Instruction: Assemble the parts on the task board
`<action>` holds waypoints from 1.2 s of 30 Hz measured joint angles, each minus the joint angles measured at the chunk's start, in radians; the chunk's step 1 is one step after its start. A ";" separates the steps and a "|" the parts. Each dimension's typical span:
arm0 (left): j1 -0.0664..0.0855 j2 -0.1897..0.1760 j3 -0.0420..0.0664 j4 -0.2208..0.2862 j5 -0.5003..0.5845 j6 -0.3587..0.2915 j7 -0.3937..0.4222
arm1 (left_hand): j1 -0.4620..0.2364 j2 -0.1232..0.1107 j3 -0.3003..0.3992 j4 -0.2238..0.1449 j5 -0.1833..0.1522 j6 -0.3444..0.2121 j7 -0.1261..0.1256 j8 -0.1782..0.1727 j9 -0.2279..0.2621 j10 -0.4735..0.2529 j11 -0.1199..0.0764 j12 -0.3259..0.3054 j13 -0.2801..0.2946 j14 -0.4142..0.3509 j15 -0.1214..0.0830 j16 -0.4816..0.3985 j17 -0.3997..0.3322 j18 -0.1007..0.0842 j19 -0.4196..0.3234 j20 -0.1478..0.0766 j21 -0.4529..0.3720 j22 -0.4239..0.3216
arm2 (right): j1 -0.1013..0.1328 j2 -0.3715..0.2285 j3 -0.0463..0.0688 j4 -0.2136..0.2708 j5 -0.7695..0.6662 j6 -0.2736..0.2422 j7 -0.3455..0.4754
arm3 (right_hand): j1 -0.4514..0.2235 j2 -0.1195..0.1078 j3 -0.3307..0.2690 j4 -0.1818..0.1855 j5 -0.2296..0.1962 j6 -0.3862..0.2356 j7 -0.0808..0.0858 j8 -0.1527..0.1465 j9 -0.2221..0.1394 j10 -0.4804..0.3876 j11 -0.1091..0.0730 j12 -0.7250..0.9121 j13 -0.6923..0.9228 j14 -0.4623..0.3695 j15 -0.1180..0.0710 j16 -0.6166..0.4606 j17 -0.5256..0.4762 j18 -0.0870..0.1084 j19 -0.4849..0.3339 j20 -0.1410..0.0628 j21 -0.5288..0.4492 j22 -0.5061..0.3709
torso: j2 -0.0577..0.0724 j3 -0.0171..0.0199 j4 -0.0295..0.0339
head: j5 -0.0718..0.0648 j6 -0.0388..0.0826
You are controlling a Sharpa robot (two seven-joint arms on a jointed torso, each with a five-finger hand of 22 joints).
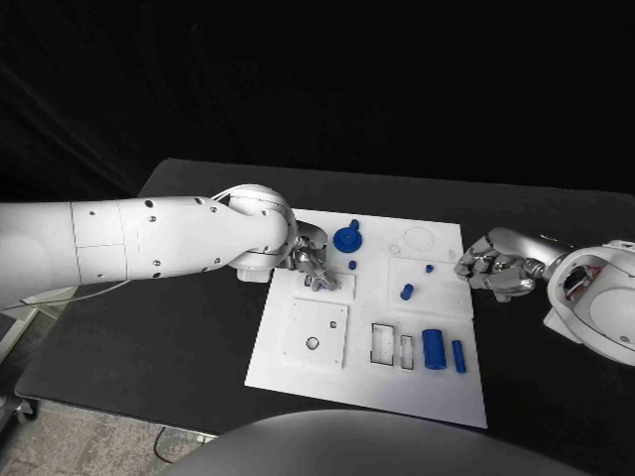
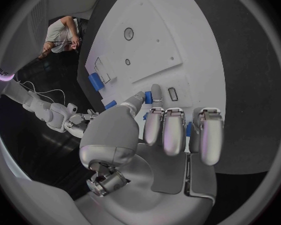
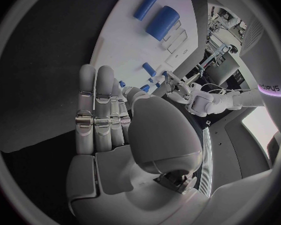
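The white task board (image 1: 375, 382) lies in the middle of the black table. Blue parts rest on it: a round disc (image 1: 347, 238) at the far side, a short peg (image 1: 407, 292) mid-board, a thick cylinder (image 1: 434, 348) and a thin one (image 1: 459, 355) near the front right. My left hand (image 1: 314, 264) hovers over the board's left part, fingers pointing down, with a small blue block held between thumb and finger; a small blue peg (image 2: 148, 97) lies just beyond its fingertips. At the board's right edge my right hand (image 1: 495, 265) stays loosely bent, holding nothing. The two cylinders (image 3: 162, 22) lie past its fingers.
A square inset plate with a hole (image 1: 317, 332) and two rectangular slots (image 1: 394, 345) mark the board's front half. A circular outline (image 1: 420, 238) sits at the far right corner. Bare black table (image 1: 161, 327) surrounds the board up to its edges.
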 measured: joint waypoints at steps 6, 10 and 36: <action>0.000 0.001 0.000 -0.001 0.010 -0.013 0.000 | 0.012 0.004 0.025 -0.016 0.006 0.001 0.005 -0.008 -0.014 -0.006 0.002 -0.011 0.000 0.000 0.000 -0.008 0.000 0.000 0.000 0.000 0.000 0.000 | -0.003 0.001 0.000 -0.001 0.000 0.002 0.000 | 0.000 0.000 0.000 0.000 0.000 0.000 0.000 0.000 0.000 0.000 0.000 0.000 0.000 0.000 0.000 0.000 0.000 0.000 0.000 0.000 0.000 0.000 | 0.000 0.0000 0.0001 | -0.001 0.000; 0.000 0.003 0.000 -0.002 0.015 -0.023 0.000 | 0.017 0.009 0.042 -0.015 0.006 0.000 0.007 -0.012 -0.020 -0.006 0.003 -0.015 0.000 0.000 0.000 -0.008 0.000 0.000 0.000 0.000 0.000 0.000 | -0.004 0.001 0.000 -0.001 0.000 0.003 0.000 | 0.000 0.000 0.000 0.000 0.000 0.000 0.000 0.000 0.001 0.000 0.000 0.000 -0.001 0.000 0.000 0.000 0.000 0.000 0.000 0.000 0.000 0.000 | 0.000 0.0000 0.0001 | -0.001 0.000; 0.000 -0.001 0.000 0.013 0.036 -0.064 0.004 | -0.055 -0.052 0.140 -0.026 0.296 0.002 0.012 -0.030 -0.051 -0.012 0.010 -0.029 0.000 0.000 0.000 -0.012 0.000 0.000 0.000 0.000 0.000 0.000 | -0.006 0.002 0.000 -0.004 0.000 0.023 -0.006 | 0.000 0.000 0.006 -0.006 0.000 0.000 0.000 0.000 0.003 0.000 0.000 -0.004 -0.006 -0.007 0.007 -0.008 0.000 0.000 -0.007 0.007 -0.008 -0.003 | 0.000 -0.0001 0.0005 | 0.000 0.000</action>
